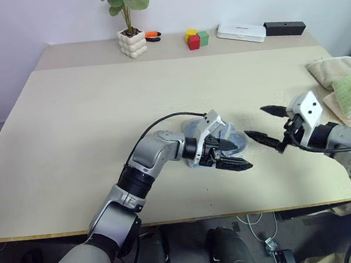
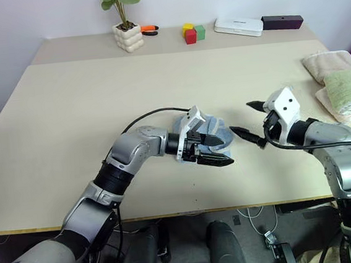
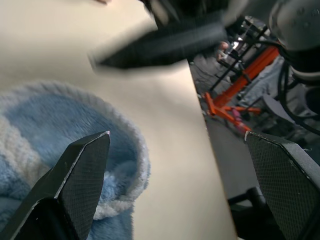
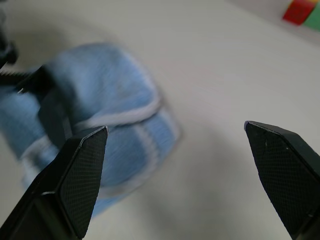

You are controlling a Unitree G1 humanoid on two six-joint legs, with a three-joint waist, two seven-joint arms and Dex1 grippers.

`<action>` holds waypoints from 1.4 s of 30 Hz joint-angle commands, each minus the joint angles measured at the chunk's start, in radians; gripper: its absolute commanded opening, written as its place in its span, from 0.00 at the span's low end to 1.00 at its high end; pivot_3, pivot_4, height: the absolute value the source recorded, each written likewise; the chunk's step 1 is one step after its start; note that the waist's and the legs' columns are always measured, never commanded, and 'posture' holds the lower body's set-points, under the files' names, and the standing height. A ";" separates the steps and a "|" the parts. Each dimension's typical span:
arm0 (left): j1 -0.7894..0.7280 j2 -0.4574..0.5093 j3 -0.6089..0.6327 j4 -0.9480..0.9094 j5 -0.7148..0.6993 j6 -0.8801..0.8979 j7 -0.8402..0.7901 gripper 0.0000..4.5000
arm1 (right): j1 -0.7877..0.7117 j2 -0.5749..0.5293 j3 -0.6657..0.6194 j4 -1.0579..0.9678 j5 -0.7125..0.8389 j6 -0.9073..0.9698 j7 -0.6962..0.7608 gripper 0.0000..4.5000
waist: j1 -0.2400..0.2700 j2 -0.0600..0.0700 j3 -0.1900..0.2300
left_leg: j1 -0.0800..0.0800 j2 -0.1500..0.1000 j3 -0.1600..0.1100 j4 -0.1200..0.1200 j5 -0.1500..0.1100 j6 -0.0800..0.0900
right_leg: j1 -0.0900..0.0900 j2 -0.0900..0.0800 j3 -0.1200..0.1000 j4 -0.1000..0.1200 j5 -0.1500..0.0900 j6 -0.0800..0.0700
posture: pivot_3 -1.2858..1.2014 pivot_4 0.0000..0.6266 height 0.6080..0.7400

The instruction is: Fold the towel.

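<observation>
Towel (image 4: pixel 115 145), light blue with whitish trim, lies folded into a small bundle on the bench (image 1: pixel 100 126), just right of centre in the head view. Left claw (image 1: pixel 232 154) hangs over it, fingers apart and empty. Right claw (image 1: pixel 267 124), just to the right, also spread wide, holds nothing

Towel (image 4: pixel 110 135): light-blue terry w/ whitish edge trim, folded into a small, thick, rounded bundle. Lies flat on the tabletop, in front half, roughly mid-width. Top layer lapped over lower ones; trim band runs across the fold. Fuzzy, rounded corners. Printed figure not visible.
</observation>
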 commanded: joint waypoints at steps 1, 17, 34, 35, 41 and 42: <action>-0.033 -0.018 0.084 -0.043 -0.054 -0.073 -0.039 0.98 | -0.005 -0.020 0.004 -0.004 -0.052 -0.026 -0.024 1.00 | 0.000 0.000 0.000 | 0.000 0.000 0.000 0.000 0.000 0.000 | 0.000 0.000 0.000 0.000 0.000 0.000 | 0.52 0.24 0.96; -0.024 0.137 0.485 -0.033 -0.238 -0.109 0.031 0.98 | -0.090 0.146 0.029 -0.197 0.115 0.111 -0.141 1.00 | -0.006 0.000 0.000 | 0.001 0.000 -0.003 0.000 0.000 0.000 | 0.001 0.001 -0.002 0.002 0.001 0.001 | 0.52 0.24 0.96; 0.090 0.106 0.455 -0.118 -0.249 -0.090 0.105 0.98 | -0.012 0.017 0.192 -0.165 -0.174 -0.023 -0.141 1.00 | 0.000 0.000 0.000 | 0.000 -0.002 -0.005 0.001 0.000 -0.001 | 0.005 0.001 -0.003 0.001 0.000 0.001 | 0.52 0.24 0.96; 0.094 0.103 0.449 -0.122 -0.250 -0.087 0.102 0.98 | -0.013 0.014 0.178 -0.158 -0.169 -0.027 -0.141 1.00 | 0.000 0.000 0.000 | 0.000 -0.002 -0.005 0.001 0.000 -0.001 | 0.005 0.001 -0.003 0.001 0.000 0.001 | 0.52 0.24 0.96; 0.107 0.094 0.419 -0.137 -0.258 -0.082 0.102 0.98 | 0.012 -0.035 0.134 -0.096 -0.216 -0.069 -0.128 1.00 | 0.000 0.000 0.000 | 0.001 -0.002 -0.006 0.001 0.001 -0.001 | 0.005 0.001 -0.003 0.001 0.000 0.001 | 0.52 0.24 0.96; 0.109 0.095 0.414 -0.141 -0.258 -0.085 0.099 0.98 | 0.017 -0.041 0.128 -0.087 -0.224 -0.076 -0.127 1.00 | 0.001 0.000 0.000 | 0.001 -0.002 -0.006 0.001 0.001 -0.001 | 0.005 0.001 -0.003 0.000 0.000 0.001 | 0.52 0.24 0.96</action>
